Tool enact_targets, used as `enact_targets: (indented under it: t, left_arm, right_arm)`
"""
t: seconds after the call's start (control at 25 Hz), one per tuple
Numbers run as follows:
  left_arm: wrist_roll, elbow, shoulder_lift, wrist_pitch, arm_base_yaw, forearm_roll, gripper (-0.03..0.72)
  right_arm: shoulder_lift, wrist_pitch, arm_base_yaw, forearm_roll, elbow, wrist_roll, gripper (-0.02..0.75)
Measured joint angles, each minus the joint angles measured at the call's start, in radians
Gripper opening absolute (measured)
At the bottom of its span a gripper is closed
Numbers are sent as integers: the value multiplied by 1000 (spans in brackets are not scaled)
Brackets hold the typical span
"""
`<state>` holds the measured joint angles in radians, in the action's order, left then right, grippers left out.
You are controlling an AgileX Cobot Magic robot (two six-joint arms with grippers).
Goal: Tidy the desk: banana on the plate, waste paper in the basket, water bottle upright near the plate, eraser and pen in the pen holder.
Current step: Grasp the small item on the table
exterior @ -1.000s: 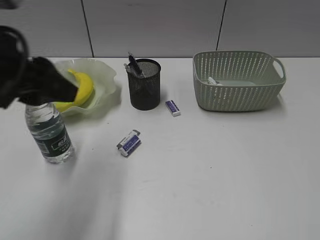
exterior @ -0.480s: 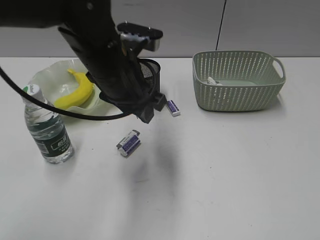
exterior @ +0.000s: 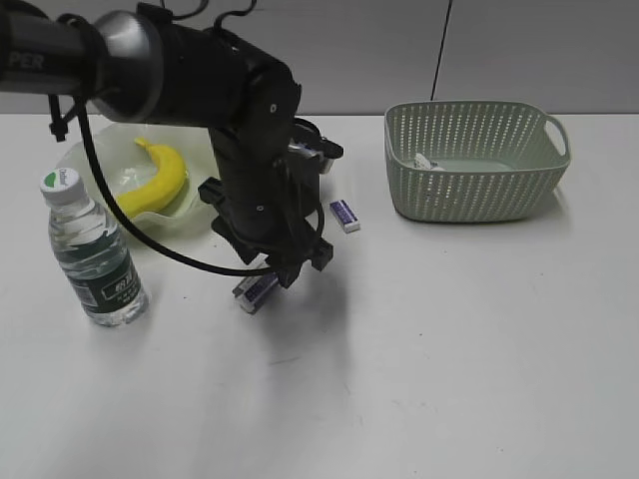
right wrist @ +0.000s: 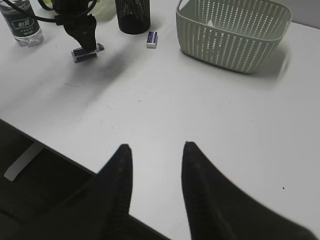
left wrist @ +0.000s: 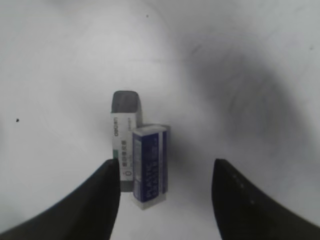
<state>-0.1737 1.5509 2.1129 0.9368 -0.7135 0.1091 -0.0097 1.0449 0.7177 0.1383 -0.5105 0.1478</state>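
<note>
Left claw (left wrist: 165,175) hangs spread wide over two small sleeved erasers (left wrist: 149,165) lying side by side on the white surface (exterior: 449,349), gripping nothing. Right claw (right wrist: 155,170) hovers apart and empty. Yellow banana (exterior: 160,180) sits in the ruffled pale-green plate (exterior: 85,150).

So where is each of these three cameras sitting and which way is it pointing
Exterior: in front of the desk, looking down at a slant; left arm over two erasers.
Left wrist: straight down on those erasers between open left gripper jaws.
Right wrist: low at the desk's edge, facing across to the basket; right gripper jaws apart.
All three share the erasers.
</note>
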Motion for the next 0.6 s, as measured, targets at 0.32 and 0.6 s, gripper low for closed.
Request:
enact_targets:
  t: [0.32,0.6]
  left_arm:
    - [0,5,70,-2,0,32,404]
    - [0,13,90,3,0,25,237]
  right_arm:
    - [0,0,0,0,0,-1,278]
    - [0,0,0,0,0,0,278]
